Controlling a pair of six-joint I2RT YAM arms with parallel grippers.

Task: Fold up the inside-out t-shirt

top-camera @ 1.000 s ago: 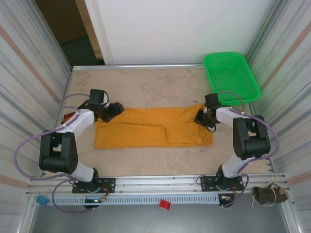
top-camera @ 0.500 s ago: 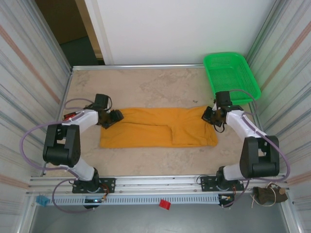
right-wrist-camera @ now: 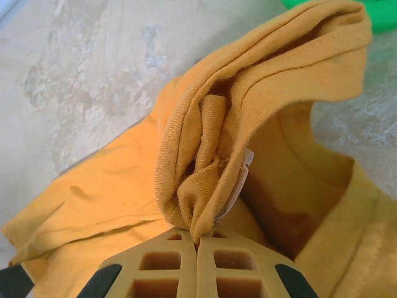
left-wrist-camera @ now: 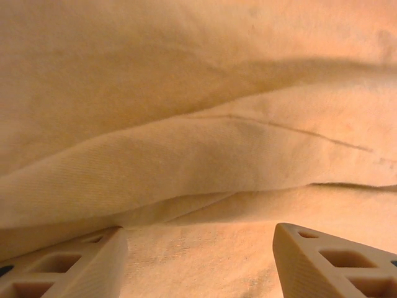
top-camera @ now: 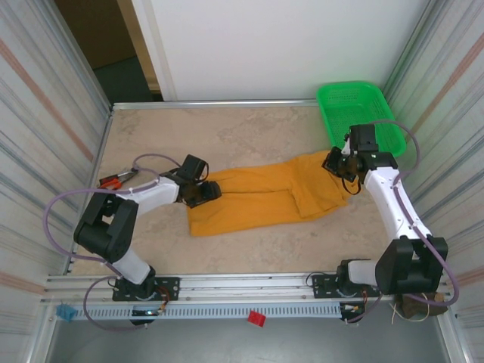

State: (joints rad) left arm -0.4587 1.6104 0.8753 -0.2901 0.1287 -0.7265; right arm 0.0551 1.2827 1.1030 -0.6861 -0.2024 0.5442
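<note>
inside-out t-shirt [top-camera: 257, 198]: right gripper [top-camera: 338, 162] clamps its end near green basket [top-camera: 359, 113]; left gripper [top-camera: 207, 191], farther off, jaws apart. carry your end low, edges matched.

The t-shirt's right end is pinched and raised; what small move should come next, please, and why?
Probably carry the right gripper leftward, laying its bunched end over the t-shirt: its jaws are shut on the fabric, while the open left gripper sits at the other end.

T-shirt [top-camera: 257, 198] — plain mustard orange-yellow; small white label [right-wrist-camera: 240, 177] in its bunched fabric. Basket [top-camera: 359, 113] beyond t-shirt's right end: bright green, fine mesh. Table [top-camera: 227, 132] around t-shirt — beige, marbled mottling. Left arm [top-camera: 151, 193], right arm [top-camera: 389, 197]: white, black joints.
</note>
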